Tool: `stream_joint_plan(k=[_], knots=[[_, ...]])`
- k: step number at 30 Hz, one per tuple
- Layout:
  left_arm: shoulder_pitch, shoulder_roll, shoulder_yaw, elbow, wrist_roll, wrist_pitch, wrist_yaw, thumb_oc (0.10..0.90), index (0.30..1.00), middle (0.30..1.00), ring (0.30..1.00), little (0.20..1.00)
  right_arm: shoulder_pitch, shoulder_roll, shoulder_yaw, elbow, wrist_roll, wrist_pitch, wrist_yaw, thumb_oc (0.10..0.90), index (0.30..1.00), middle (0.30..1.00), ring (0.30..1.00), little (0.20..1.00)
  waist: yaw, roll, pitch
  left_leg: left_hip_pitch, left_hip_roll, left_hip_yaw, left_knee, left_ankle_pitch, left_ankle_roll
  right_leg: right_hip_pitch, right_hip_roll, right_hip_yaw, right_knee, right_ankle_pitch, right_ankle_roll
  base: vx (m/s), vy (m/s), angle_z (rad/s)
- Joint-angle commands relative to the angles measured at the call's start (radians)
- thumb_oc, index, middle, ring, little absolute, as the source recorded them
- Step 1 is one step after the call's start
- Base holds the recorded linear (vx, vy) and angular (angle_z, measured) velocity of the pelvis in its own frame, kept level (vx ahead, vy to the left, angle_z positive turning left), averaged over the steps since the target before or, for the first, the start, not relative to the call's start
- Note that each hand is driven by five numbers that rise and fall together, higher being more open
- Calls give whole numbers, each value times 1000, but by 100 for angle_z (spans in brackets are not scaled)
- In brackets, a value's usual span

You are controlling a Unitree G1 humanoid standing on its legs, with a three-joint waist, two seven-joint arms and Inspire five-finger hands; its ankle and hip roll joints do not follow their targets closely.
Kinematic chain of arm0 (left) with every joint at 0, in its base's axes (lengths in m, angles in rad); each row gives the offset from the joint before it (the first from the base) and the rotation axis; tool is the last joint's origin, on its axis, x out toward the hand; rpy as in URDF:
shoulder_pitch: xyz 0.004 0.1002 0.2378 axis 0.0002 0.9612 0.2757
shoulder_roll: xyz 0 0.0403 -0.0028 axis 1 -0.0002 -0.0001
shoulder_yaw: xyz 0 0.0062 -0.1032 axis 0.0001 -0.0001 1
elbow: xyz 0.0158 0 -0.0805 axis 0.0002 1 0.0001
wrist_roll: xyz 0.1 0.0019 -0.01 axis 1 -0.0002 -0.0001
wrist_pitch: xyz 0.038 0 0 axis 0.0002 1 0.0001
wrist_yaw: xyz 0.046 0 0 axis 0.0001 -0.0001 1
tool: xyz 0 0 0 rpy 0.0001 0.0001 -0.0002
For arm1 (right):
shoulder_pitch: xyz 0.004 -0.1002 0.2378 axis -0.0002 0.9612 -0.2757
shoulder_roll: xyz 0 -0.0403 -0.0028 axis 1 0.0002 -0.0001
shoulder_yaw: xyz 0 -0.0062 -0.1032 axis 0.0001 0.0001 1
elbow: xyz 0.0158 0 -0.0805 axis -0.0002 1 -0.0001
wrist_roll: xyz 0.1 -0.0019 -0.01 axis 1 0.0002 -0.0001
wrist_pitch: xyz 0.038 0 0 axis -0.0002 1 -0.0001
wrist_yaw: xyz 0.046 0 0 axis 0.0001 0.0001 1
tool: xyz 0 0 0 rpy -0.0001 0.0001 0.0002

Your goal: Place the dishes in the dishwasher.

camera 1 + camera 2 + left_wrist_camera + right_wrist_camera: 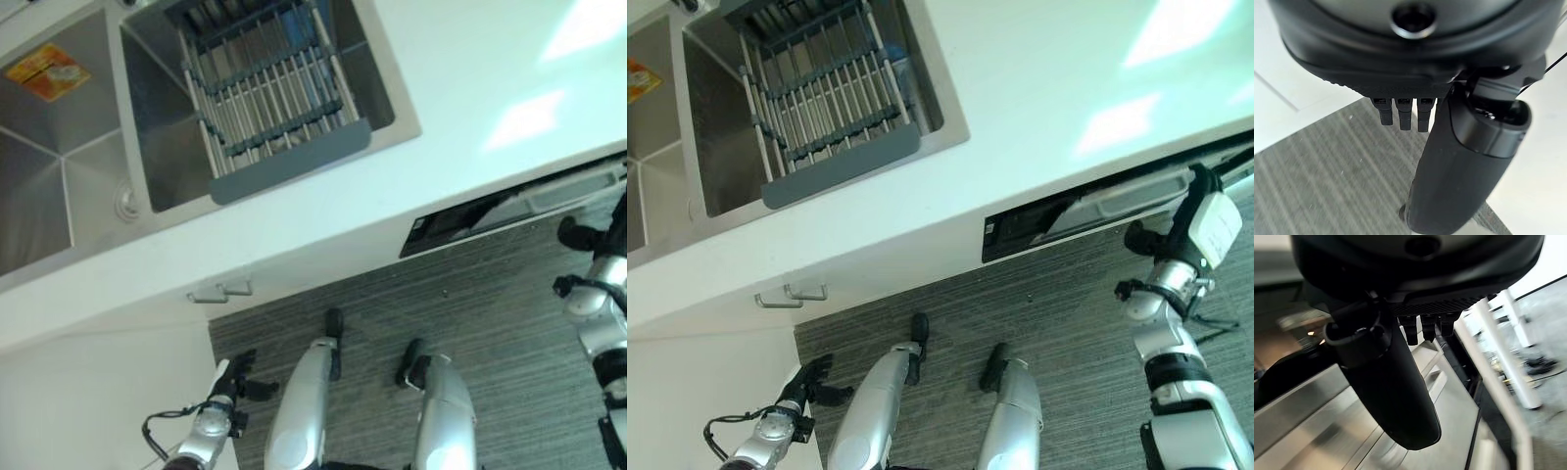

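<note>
Running left-right under the counter [1038, 117] — dishwasher [1087, 217]

No legible text or labels

From the head, my two eye views look steeply down and share the sink [147, 147], the counter [1068, 127] and the carpet [470, 313]. My wrist cameras sit very close behind each hand, the left hand [1449, 161] over carpet, the right hand [1391, 387] facing the dishwasher door [1449, 431].

The surface [470, 88] is smooth, glossy white. The sink [59, 147] is brushed metal with a dull sheen. The rack [265, 98] in it has pale metal bars and a matt grey plastic rim. The floor [490, 323] is rough, striped grey carpet.
</note>
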Motion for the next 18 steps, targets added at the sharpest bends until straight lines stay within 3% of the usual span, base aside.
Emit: stream_joint_plan(k=[1,5,8,11,14,16,17,18], knots=[[37,81,-1,-31,-1,-29,67,800,900,900,900,900,-219,-117,123,-170,-163,-213,9,800,900,900,900,900,49,4,-22,66,-16,-7,-75,-85,39,40,60,-7,93,-142,-42,44,78,2],[44,108,23,-41,65,-67,128,800,900,900,900,900,-348,-97,198,-179,-173,-183,42,800,900,900,900,900,83,17,-22,56,-18,-13,-80,-73,39,42,51,-26,102,-149,-46,25,53,9],[37,122,47,-43,-19,-86,96,800,900,900,900,900,-419,-69,236,-165,-144,-146,49,800,900,900,900,900,96,25,-22,57,-14,-13,-80,-72,38,51,51,-34,104,-153,-46,1,-3,12],[37,97,94,-44,-192,-87,-15,800,900,900,900,900,-403,-22,225,-156,-123,-125,87,800,900,900,900,900,105,29,-22,71,-11,-22,-80,-75,33,87,56,-45,81,-151,-43,13,-32,3],[55,57,132,-45,-267,-66,-106,800,900,900,900,900,-309,35,186,-179,-26,-97,149,800,900,900,900,900,102,25,-22,93,0,-28,-80,-83,27,139,69,-55,33,-141,-40,22,-63,10],[88,15,149,-55,-288,-50,-161,800,900,900,900,900,-163,112,127,-231,119,-75,204,800,900,900,900,900,85,17,-22,121,15,-29,-80,-92,18,194,88,-54,-18,-131,-38,62,-65,19],[113,-22,164,-61,-338,-28,-201,800,900,900,900,900,-13,187,81,-279,266,-52,248,800,900,900,900,900,59,9,-22,152,32,-22,-80,-104,9,249,107,-47,-70,-123,-37,78,-37,19],[118,-34,169,-65,-349,-20,-206,800,900,900,900,900,30,217,71,-288,307,-45,259,800,900,900,900,900,50,6,-22,161,37,-19,-80,-107,6,266,113,-44,-88,-119,-36,67,-22,7]])
